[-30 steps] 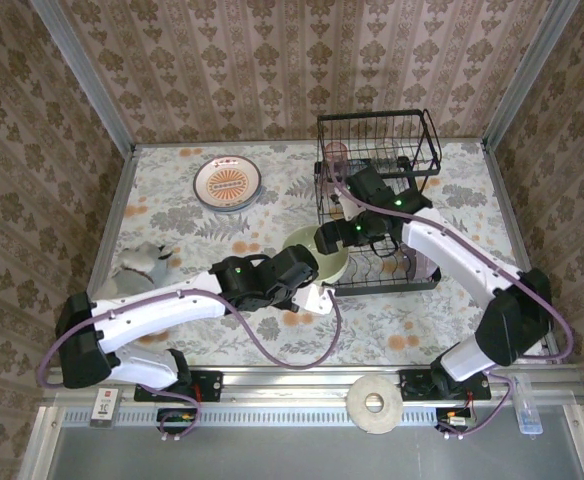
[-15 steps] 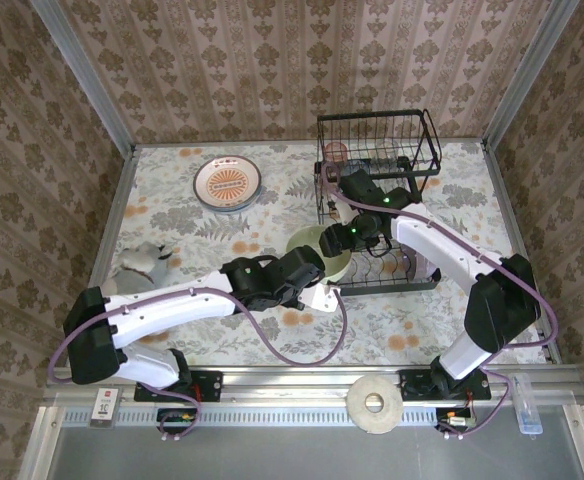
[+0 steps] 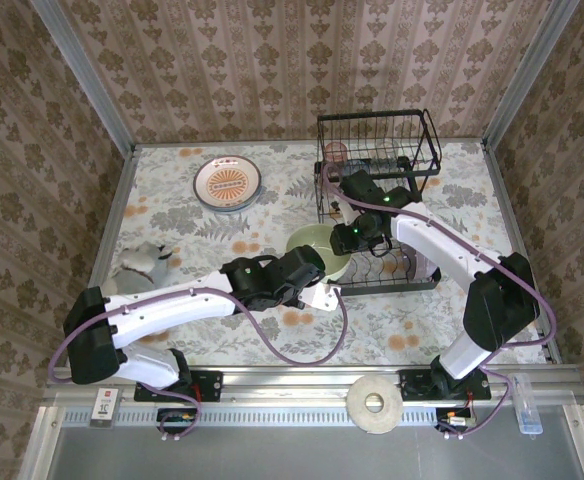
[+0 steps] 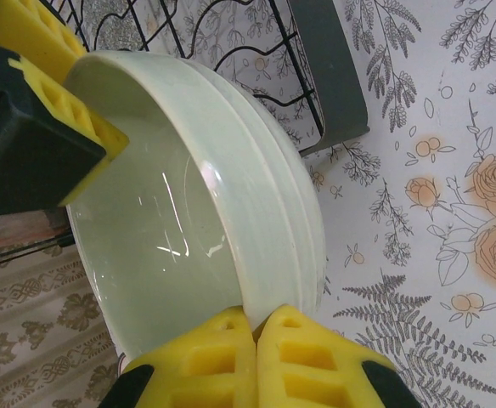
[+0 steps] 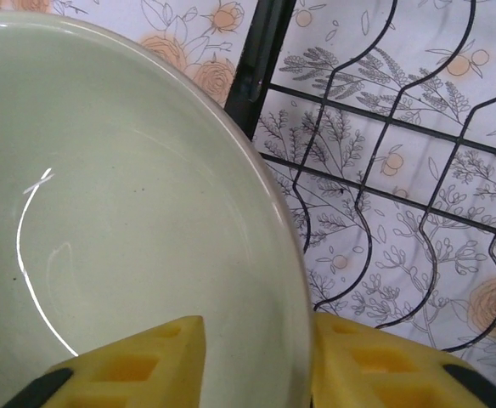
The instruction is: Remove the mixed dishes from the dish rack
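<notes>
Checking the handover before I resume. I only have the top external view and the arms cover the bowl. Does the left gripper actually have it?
Observer: Yes. In the left wrist view the left gripper is pinched shut on the rim of the bowl.
Operator: And the right one?
Observer: The right wrist view shows the right gripper straddling another part of the rim, one pad inside, one outside. I cannot tell whether it is clamped.
Operator: Anything in the bowl?
Observer: No, the inside shows only glaze and light reflections.
</notes>
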